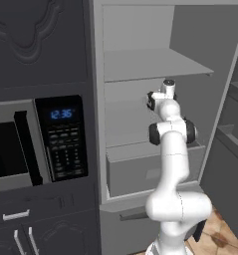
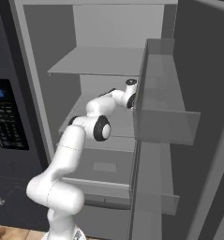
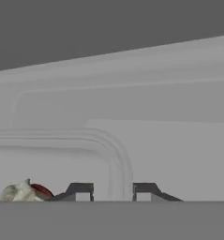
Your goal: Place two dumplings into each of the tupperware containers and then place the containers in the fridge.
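- Reaching forward from its base, the white arm (image 1: 173, 149) stretches deep into the open fridge (image 1: 98, 99), between the upper shelf (image 1: 155, 64) and the front drawer (image 1: 140, 172)
- Its lower link rises almost straight up, bends at the dark elbow joint and then runs forward and slightly up, so the wrist sits above the middle shelf (image 2: 80, 110)
- From the right base view the forearm angles toward the right side of the cavity and the hand is partly tucked behind the door bin (image 2: 165, 117)
- The hand points down, looking down at the container on the shelf
- In the hand view the end effector (image 3: 113, 191) straddles the raised rim of a tupperware container (image 3: 118, 154), at one of its rounded corners, with a dark fingertip (image 3: 80, 191) on either side of the rim
- The tips stand only a narrow way apart; I cannot tell whether they pinch the rim or merely flank it
- The container lies flat on the fridge shelf, its floor stretching away to the left of the hand
- A pale speckled dumpling (image 3: 17, 192) sits inside it, just left of the left tip, touching a small red lump (image 3: 42, 190)
- Left of the fridge, the black oven panel (image 1: 60, 137) glows with blue digits
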### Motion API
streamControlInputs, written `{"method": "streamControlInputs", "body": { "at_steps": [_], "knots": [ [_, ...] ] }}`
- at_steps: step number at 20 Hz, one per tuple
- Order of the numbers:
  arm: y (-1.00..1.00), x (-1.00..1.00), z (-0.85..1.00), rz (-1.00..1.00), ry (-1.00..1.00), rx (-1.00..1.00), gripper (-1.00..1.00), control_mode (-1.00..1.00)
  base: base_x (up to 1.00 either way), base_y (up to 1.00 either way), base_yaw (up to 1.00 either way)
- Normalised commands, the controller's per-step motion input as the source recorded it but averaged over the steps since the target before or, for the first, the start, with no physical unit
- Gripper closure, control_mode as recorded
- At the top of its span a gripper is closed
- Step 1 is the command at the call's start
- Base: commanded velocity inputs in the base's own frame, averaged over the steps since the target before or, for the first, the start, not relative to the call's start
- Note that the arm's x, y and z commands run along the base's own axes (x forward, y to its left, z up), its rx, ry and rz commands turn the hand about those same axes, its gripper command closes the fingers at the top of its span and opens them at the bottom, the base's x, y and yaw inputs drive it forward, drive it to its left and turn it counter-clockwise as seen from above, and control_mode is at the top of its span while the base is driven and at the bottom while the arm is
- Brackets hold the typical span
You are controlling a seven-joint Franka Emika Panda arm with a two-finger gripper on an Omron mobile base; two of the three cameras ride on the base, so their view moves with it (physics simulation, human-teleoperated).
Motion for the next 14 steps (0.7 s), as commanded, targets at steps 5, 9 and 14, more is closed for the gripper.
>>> {"method": "streamControlInputs", "body": {
  "at_steps": [5, 9, 14],
  "knots": [
    [-0.01, -0.84, -0.31, 0.0, -0.51, 0.16, -1.0, -1.0, 0.0, 0.0, 0.0],
    [0.32, -1.0, -0.96, 0.0, -0.52, -0.01, -1.0, -1.0, 0.0, 0.0, 0.0],
    [0.6, -1.0, -0.54, 0.0, -0.39, -0.01, -1.0, -1.0, 0.0, 0.0, 0.0]
  ]
}}
